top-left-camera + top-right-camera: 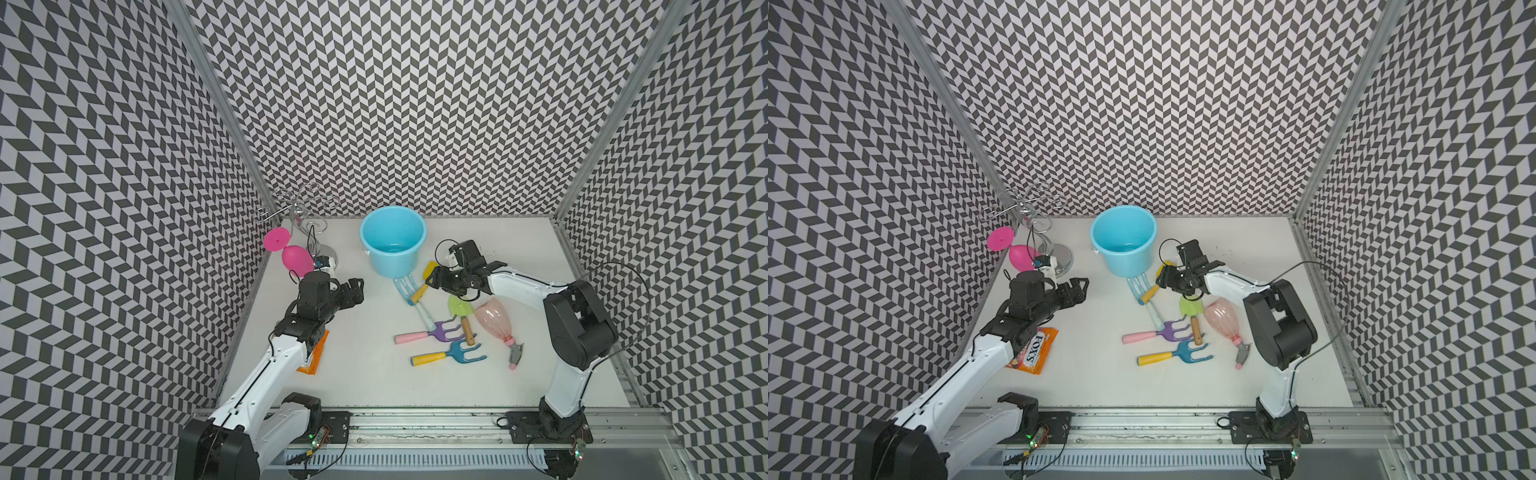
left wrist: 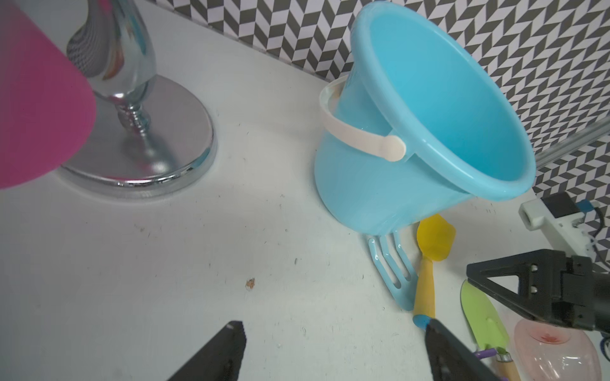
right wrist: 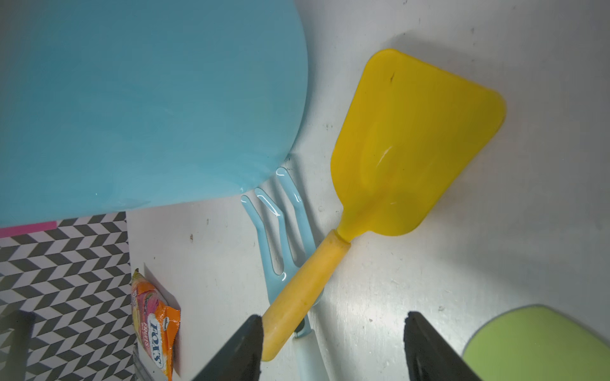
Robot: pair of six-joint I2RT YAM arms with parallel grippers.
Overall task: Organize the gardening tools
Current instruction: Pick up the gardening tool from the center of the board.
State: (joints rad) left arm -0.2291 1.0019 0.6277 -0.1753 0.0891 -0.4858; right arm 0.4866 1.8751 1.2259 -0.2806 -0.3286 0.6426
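My right gripper [image 3: 333,316] stands apart. The yellow scoop [image 3: 412,142] lies unclamped, its handle end at one finger, crossing the pale-blue fork [image 3: 280,237]. Directly ahead is the blue bucket [image 3: 148,99], and the fork's tines reach its base. The green trowel [image 3: 541,339] lies just beside the other finger. Behind the gripper are the spray bottle [image 1: 494,320], purple fork [image 1: 444,330] and blue fork [image 1: 461,353]. My left gripper [image 2: 331,325] stands apart over the white counter [image 1: 365,374], with a chrome rack [image 2: 142,148] ahead. Chevron walls [image 1: 415,104] enclose three sides.
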